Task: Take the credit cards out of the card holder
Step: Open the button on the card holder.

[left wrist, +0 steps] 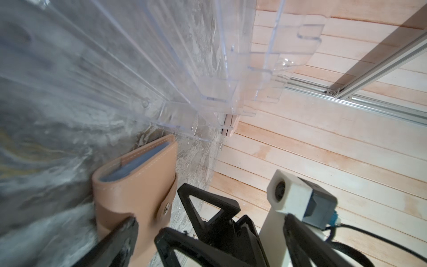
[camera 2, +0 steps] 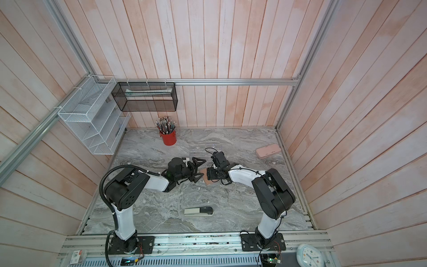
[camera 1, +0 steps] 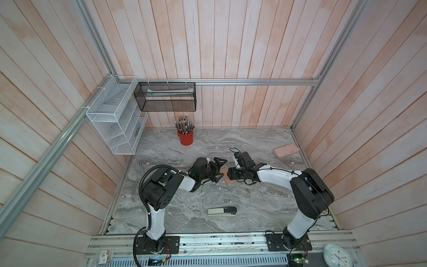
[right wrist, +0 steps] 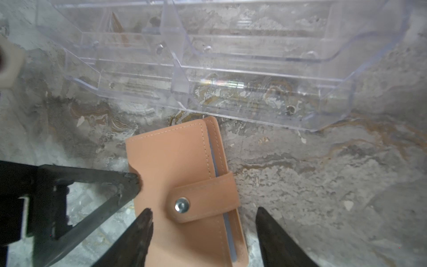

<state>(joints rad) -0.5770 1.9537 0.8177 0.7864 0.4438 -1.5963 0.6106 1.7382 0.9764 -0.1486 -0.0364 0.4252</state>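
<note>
Card holder (right wrist: 184, 185) lying on the surface (camera 1: 254, 208) between 2 hands, left hand (camera 1: 220, 170) touching its edge, right hand (right wrist: 203, 213) sitting over it, rack (camera 1: 218, 150) standing just behind, cup of pencils (camera 1: 186, 138) further behind-left, long case (camera 1: 286, 151) lying far right, stapler (camera 1: 222, 211) lying well in front.

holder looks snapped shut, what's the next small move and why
Probably close the right tool on the snap tab to peel it open: the card holder lies fastened, open jaws straddle the tab, the left tool touches the holder's edge.
</note>
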